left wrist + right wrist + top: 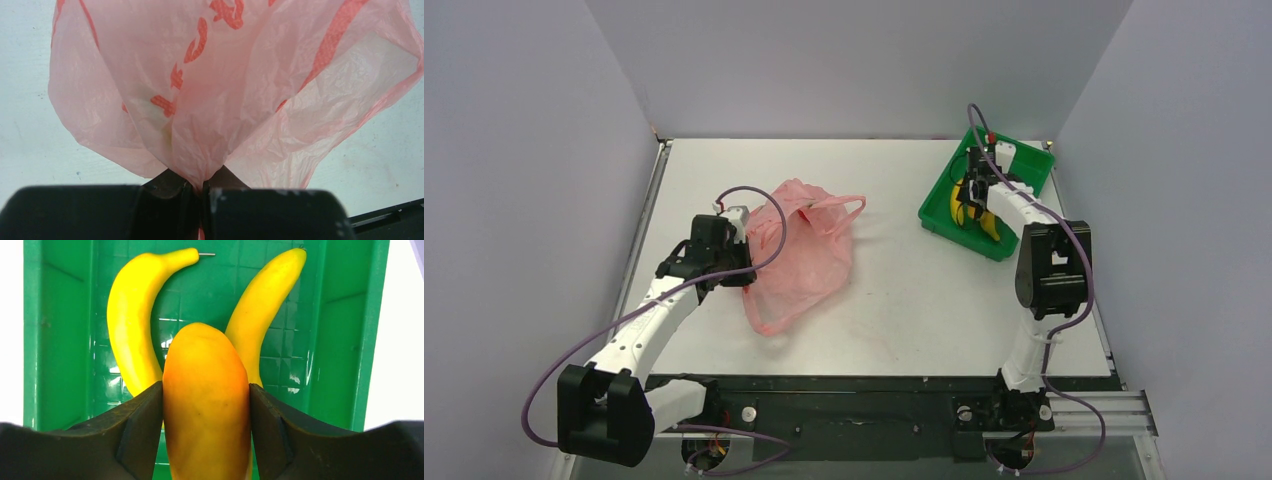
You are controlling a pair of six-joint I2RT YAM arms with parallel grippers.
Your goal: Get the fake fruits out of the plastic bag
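Note:
The pink plastic bag (802, 252) lies crumpled on the white table, left of centre. My left gripper (740, 268) is shut on a gathered fold of its edge, and the left wrist view shows the bag (225, 90) pinched at the gripper (201, 192). Over the green tray (1036, 160) at the back right, my right gripper (973, 203) holds an orange-yellow mango (206, 400), both fingers pressed to its sides. Under it in the tray (55, 340) lie two yellow bananas (130, 325) (260, 310), which also show in the top view as bananas (990, 227).
Grey walls close in the table on the left, back and right. The tray sits angled near the right wall. A black rail with the arm bases runs along the near edge (854, 385).

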